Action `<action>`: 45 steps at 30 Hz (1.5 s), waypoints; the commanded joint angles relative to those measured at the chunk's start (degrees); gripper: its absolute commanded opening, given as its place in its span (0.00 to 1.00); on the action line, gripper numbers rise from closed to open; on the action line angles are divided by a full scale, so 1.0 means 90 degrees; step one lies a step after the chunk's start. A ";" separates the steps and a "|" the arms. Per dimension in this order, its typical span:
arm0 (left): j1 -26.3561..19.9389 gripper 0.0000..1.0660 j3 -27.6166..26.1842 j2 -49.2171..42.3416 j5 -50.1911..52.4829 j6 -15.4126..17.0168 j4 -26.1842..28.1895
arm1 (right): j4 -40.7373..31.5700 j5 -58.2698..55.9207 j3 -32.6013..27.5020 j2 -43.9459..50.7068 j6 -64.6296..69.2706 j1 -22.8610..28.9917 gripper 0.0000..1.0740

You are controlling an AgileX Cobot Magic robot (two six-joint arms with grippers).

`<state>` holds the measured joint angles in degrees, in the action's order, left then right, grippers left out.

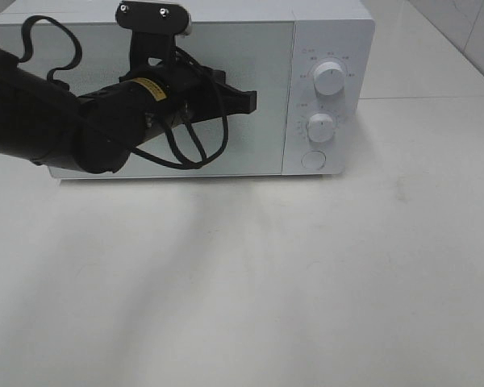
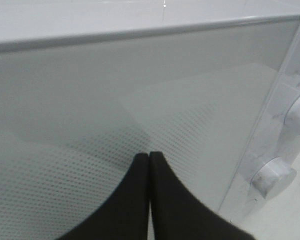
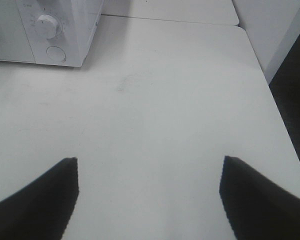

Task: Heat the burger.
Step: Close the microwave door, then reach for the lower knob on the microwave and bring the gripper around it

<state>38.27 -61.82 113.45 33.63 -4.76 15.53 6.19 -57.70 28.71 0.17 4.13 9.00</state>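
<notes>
Left gripper (image 2: 149,156) shut tight, nothing between the fingers, tips close before the closed door (image 2: 90,100) of the microwave (image 1: 331,32); dotted mesh of the glass only in the left wrist view. Right gripper (image 3: 149,160) wide open, holding nothing, above the white table (image 3: 155,100), outside the high view. From above, black left arm (image 1: 56,117) and cables (image 1: 189,149) across the door. Two knobs (image 1: 330,78) right of it. Burger visible nowhere.

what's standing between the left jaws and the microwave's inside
The shut microwave door, right ahead of the left jaws, which are closed and empty. No burger shows in any view, so whether it's behind that door can't be told.
</notes>
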 commanded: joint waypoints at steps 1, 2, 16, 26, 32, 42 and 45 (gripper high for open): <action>-0.0210 0.00 -0.0337 0.0064 0.0484 -0.0019 0.0605 | 0.0025 0.0089 -0.0019 0.0210 -0.0006 -0.0032 0.71; -0.0210 0.00 -0.0344 0.0057 0.0484 -0.0019 0.0560 | 0.0025 0.0089 -0.0019 0.0210 -0.0006 -0.0032 0.71; 0.0242 0.00 -0.0331 -0.0382 -0.1362 -0.0229 0.0210 | 0.0025 0.0089 -0.0019 0.0210 0.0006 -0.0032 0.71; 0.0306 0.00 -0.0331 -0.0847 -0.3202 -0.0286 0.0210 | 0.0045 0.0089 -0.0019 0.0210 0.0025 -0.0032 0.71; 0.0293 0.26 -0.0331 -0.1318 -0.5099 -0.0255 0.0210 | 0.0045 0.0089 -0.0019 0.0210 0.0025 -0.0032 0.71; 0.0293 0.93 -0.0331 -0.1681 -0.7047 -0.0261 0.0102 | 0.0045 0.0089 -0.0019 0.0210 0.0019 -0.0032 0.71; 0.0293 0.93 -0.0337 -0.1808 -0.7703 -0.0261 -0.0019 | 0.0045 0.0089 -0.0019 0.0210 0.0019 -0.0032 0.71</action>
<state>40.79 -64.23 98.72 -30.37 -7.10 16.16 6.19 -57.70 28.71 0.17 4.18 9.00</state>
